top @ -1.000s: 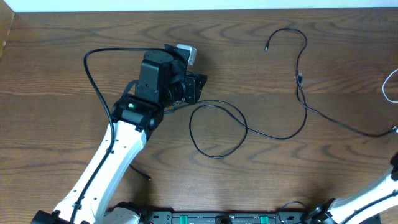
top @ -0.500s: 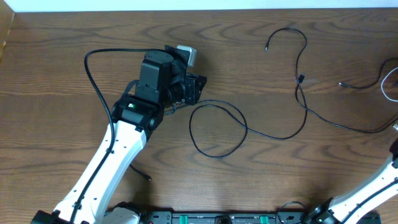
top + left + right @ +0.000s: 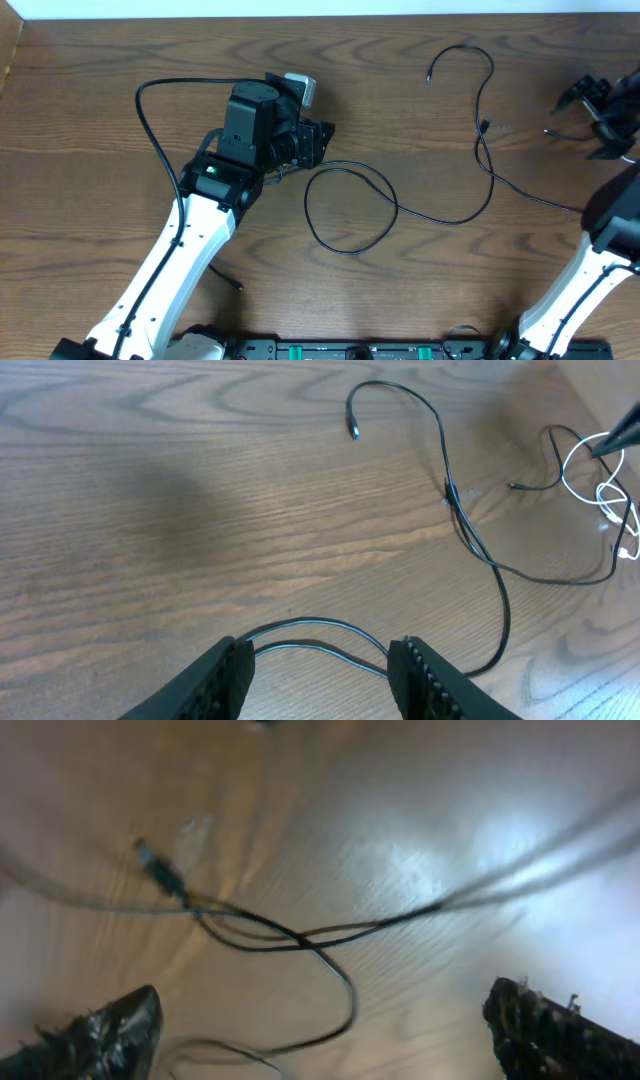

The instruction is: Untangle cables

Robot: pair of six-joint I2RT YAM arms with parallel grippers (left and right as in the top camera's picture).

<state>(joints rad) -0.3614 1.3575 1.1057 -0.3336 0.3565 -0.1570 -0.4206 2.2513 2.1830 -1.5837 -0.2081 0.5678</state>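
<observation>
right pincer [image 3: 577, 127] newly in view (jaws wide), above cables [image 3: 482, 125]

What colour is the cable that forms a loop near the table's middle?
The cable is black; the overhead view shows it best.

Dark brown wood-grain worktop [image 3: 420, 290] filling nearly every view; narrow pale white strip [image 3: 300, 7] along its far edge, seen from overhead; lighter tan patch [image 3: 8, 50] at the far left corner; bright soft glare [image 3: 520, 850] on the wood in the right wrist view.
</observation>
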